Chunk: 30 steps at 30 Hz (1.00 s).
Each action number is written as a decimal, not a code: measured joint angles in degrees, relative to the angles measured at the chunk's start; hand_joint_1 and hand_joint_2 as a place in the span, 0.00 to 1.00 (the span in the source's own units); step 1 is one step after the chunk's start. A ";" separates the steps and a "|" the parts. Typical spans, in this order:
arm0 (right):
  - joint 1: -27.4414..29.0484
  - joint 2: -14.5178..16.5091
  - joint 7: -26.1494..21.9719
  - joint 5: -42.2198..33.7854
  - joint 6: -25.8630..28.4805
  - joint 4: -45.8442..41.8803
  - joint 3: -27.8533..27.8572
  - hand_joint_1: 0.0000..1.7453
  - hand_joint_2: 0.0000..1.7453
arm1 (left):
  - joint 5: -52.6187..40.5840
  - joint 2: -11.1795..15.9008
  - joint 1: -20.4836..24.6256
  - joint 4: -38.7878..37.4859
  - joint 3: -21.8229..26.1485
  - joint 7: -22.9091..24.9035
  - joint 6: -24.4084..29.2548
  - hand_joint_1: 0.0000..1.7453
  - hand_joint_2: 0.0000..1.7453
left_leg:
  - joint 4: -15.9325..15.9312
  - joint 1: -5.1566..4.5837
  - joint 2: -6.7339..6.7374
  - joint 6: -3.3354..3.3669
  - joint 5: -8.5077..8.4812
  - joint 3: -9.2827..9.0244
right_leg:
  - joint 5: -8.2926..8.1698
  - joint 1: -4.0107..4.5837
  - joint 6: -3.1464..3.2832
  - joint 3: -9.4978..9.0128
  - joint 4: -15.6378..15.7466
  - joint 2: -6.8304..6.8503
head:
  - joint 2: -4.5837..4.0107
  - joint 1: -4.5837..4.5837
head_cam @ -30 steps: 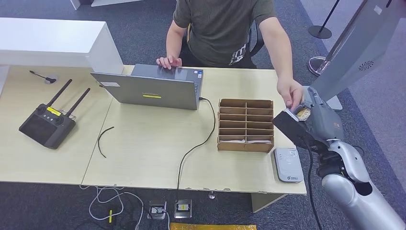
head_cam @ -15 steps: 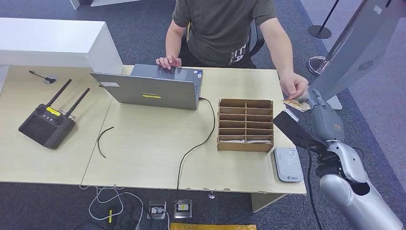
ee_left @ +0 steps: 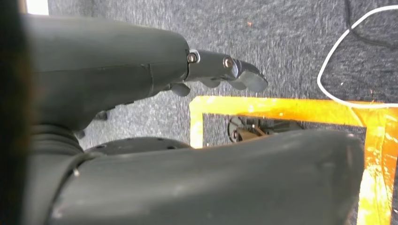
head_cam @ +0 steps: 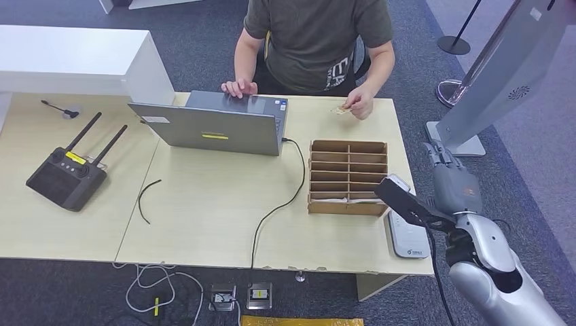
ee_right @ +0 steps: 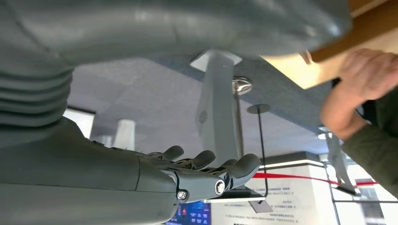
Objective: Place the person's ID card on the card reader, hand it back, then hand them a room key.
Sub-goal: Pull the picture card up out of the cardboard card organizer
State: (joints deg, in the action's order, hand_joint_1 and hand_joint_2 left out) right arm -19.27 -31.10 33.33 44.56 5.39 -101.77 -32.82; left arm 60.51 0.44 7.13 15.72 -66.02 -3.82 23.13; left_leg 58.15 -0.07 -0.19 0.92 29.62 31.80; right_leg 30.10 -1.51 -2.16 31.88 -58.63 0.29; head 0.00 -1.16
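The person's hand (head_cam: pixel 358 103) holds the small ID card (head_cam: pixel 339 109) over the far edge of the table, beside the laptop. My right hand (head_cam: pixel 452 178) hovers off the table's right edge, fingers (ee_right: pixel 209 172) stretched out with nothing in them. The white card reader (head_cam: pixel 409 238) lies at the table's front right corner, partly hidden by my right arm. A cardboard organizer (head_cam: pixel 348 176) stands just left of my right hand, with white key cards (head_cam: pixel 350 200) in its front row. My left hand (ee_left: pixel 220 75) hangs over the carpet, fingers straight and empty.
An open grey laptop (head_cam: pixel 216 125) sits mid-table with a black cable (head_cam: pixel 275 210) running to the front edge. A black remote controller (head_cam: pixel 66 178) lies on the left. A grey kiosk stand (head_cam: pixel 499 75) rises right of the table, close to my right hand.
The person took the ID card from my right hand and drew it back to the far table edge. My right hand, now empty, stayed in about the same place.
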 joint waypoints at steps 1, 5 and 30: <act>0.13 -0.09 1.05 0.90 -1.68 -0.81 -0.19 0.00 0.00 | 0.27 0.00 -0.23 0.00 0.25 -0.15 0.04 0.00 0.00 | 0.00 0.00 0.01 0.00 0.00 0.00 | 0.00 0.00 0.00 0.00 0.00 -0.02 | -0.01 0.01; 0.29 -0.20 3.57 3.00 -5.09 -3.37 -1.17 0.00 0.00 | 0.77 -0.01 -0.86 0.00 0.90 -0.44 0.13 0.00 0.00 | 0.00 0.01 0.01 0.00 0.00 -0.02 | 0.00 0.00 0.00 -0.01 0.00 -0.01 | 0.00 0.01; 2.16 -0.88 6.02 10.74 -7.77 -4.86 -8.56 0.00 1.00 | 0.09 -0.29 -0.16 0.01 2.44 -0.96 0.11 0.00 0.00 | 0.00 0.03 0.01 -0.02 0.01 -0.01 | 0.00 0.03 0.00 -0.01 -0.01 -0.01 | 0.00 0.00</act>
State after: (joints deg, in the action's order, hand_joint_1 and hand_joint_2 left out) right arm -17.11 -31.98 39.34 55.30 -2.38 -106.63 -41.38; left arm 60.59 0.15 6.97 15.72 -63.58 -4.78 23.24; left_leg 58.15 -0.04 -0.17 0.90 29.63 31.79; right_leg 30.11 -1.48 -2.16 31.87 -58.63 0.28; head 0.00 -1.16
